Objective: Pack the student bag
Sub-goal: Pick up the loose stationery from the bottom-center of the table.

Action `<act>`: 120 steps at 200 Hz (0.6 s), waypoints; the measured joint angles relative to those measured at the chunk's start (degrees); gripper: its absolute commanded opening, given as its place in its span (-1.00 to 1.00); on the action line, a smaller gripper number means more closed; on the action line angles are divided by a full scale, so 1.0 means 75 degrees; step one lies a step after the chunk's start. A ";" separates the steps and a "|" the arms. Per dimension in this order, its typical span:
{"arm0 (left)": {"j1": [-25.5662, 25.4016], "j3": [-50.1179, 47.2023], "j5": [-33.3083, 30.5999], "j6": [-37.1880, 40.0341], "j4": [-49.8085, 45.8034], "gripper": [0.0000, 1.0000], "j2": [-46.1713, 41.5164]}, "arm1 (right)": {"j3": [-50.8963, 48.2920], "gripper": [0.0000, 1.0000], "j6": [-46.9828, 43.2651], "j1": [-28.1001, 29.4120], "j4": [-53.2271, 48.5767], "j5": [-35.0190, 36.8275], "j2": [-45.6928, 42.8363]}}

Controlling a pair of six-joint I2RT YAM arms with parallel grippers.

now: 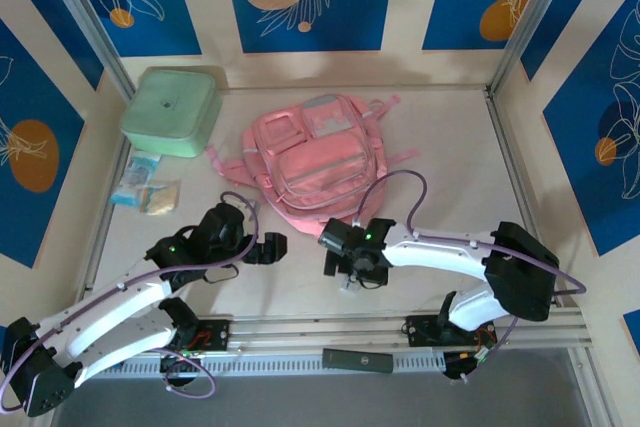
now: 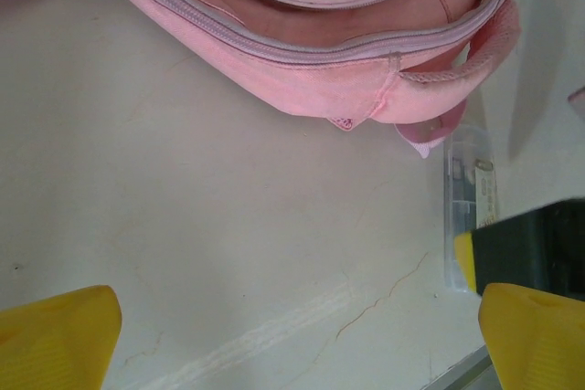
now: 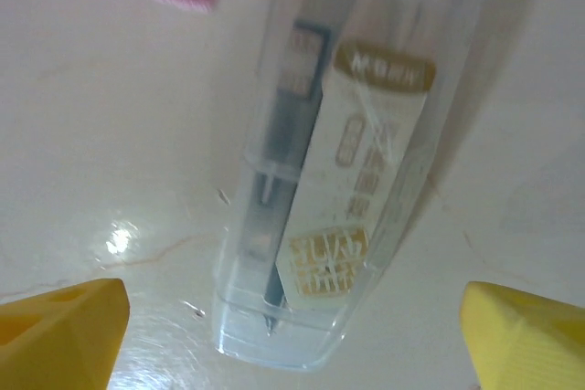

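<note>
The student bag (image 1: pixel 315 162), a soft pink backpack, lies flat in the middle of the table, with its zipped lower edge and a strap loop (image 2: pixel 302 52) in the left wrist view. A clear plastic pen case (image 3: pixel 338 180) with a dark pen and a gold-printed label inside lies on the table just below the bag (image 2: pixel 466 198). My right gripper (image 3: pixel 292 335) hangs over the case's near end, open, its yellow fingertips (image 3: pixel 55 331) wide on either side and not touching it. My left gripper (image 2: pixel 297 344) is open over bare table to the left of the case, empty.
A mint-green square box (image 1: pixel 172 110) stands at the back left, with small flat packets (image 1: pixel 148 192) in front of it. A metal rail (image 1: pixel 400 332) runs along the near edge. Metal frame posts (image 1: pixel 520 27) bound the table's back corners.
</note>
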 measured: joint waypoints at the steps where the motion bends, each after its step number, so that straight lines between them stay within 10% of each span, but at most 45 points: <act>1: 0.0000 -0.0003 0.0000 -0.0003 0.0006 0.99 0.0000 | 0.0000 0.74 0.0003 0.0009 0.0000 0.0000 0.0009; 120: -0.0131 -0.0140 0.0210 -0.0446 0.0726 0.99 0.0326 | -0.0009 0.25 0.0262 -0.0245 -0.0085 0.0041 0.0603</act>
